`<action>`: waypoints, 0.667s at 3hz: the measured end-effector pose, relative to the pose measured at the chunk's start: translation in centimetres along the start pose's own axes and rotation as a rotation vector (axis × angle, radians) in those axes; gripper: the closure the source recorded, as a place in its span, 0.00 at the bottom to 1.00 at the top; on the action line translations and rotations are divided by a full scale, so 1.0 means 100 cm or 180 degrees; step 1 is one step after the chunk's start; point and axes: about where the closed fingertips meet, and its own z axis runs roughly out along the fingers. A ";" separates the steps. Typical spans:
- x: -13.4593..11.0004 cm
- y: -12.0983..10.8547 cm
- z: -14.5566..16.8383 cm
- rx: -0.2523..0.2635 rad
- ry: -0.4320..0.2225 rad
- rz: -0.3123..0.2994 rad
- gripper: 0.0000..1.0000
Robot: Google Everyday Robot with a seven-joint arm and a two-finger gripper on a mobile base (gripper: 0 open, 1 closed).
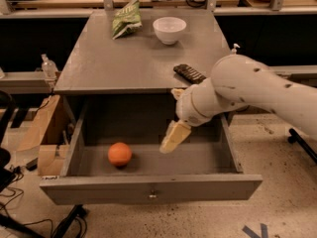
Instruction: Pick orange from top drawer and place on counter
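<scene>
We see the matte grey counter (133,58) carrying a white bowl (169,29), a green snack bag (126,19) and a dark flat bar (189,74) near its front right edge. Below it the top drawer (148,190) stands pulled out over a pale speckled floor (277,148). The orange (120,154) rests on the drawer's bottom, left of centre. The gripper (173,138) hangs inside the drawer, right of the fruit and apart from it (wide open). A cardboard box (42,128) leans at the cabinet's left.
</scene>
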 end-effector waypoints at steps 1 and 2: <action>-0.001 0.000 0.051 -0.0041 -0.0204 0.0012 0.00; 0.003 0.005 0.068 -0.0045 -0.0344 0.0037 0.00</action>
